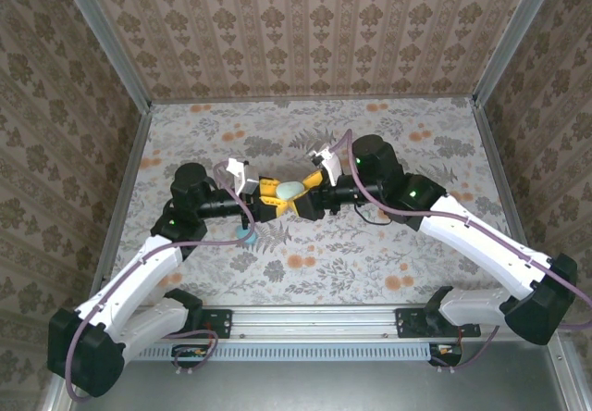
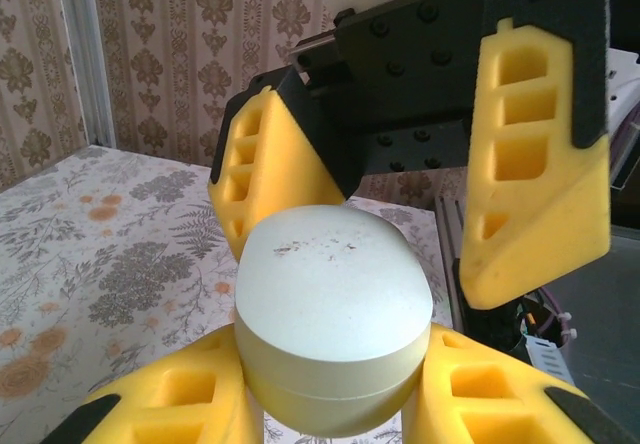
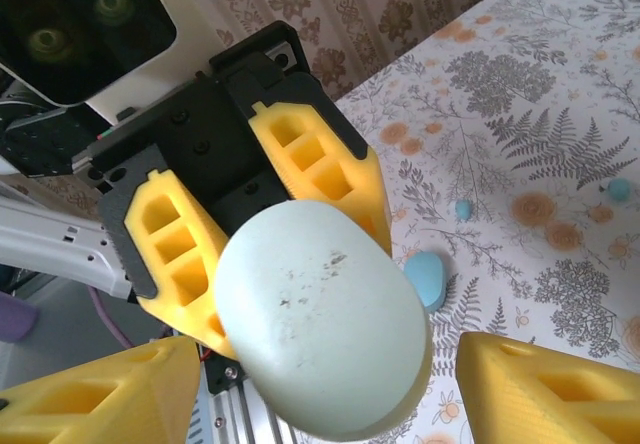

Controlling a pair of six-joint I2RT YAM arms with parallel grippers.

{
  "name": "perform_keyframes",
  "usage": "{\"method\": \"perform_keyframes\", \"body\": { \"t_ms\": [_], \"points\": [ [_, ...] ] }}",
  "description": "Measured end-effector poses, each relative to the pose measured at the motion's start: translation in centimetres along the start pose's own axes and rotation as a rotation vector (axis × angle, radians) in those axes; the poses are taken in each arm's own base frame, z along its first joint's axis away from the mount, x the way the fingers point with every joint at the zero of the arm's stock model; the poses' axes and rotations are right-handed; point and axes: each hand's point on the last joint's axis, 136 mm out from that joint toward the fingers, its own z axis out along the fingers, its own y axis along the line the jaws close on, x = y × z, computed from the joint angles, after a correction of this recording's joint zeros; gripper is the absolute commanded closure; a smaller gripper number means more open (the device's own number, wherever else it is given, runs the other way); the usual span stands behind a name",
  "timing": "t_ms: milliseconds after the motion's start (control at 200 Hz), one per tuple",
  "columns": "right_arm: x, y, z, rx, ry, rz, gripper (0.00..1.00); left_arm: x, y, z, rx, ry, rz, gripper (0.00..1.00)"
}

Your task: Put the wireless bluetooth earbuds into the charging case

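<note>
Clamping the charging case (image 2: 335,284) on both sides, the left gripper (image 2: 335,349) is closed on it. Right gripper (image 3: 328,356) jaws spread wide, flanking the case.

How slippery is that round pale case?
The case looks smooth and rounded, so it could probably slip, or roll if set down. It seems stiff: the left hand squeezes it without any visible dent.

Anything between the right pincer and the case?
Nothing visible. The case, held in the left pincer, sits between the open fingers of the right pincer.
</note>
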Motion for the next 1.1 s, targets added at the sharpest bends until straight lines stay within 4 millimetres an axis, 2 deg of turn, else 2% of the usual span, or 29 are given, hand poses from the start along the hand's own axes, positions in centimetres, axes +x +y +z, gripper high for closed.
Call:
{"method": "perform_keyframes", "body": {
  "t_ms": [335,605,860,1005,1100],
  "points": [
    [-0.1,-0.4,0.2,0.021,0.009,-0.023,0.31,0.2,-0.3,0.1,0.026,0.007,-0.011,0.86],
    [-1.4,-1.1,0.1,0.083,-0.018,-0.049,0.31,0.4,0.1,0.0,0.015,0.011,-0.021,0.86],
    [-3.3,-2.9,-0.7,0.214,-0.080,-0.059,0.31,1.2,0.3,0.1,0.016,0.033,-0.058,0.87],
    [-3.3,-4.7,-0.9,0.290,-0.083,-0.033,0.31,1.1,0.1,0.1,0.027,0.031,-0.055,0.87],
    [-3.1,-5.0,-0.8,0.305,-0.081,-0.012,0.31,1.2,0.2,0.0,0.019,0.033,-0.059,0.87]
  ]
}}
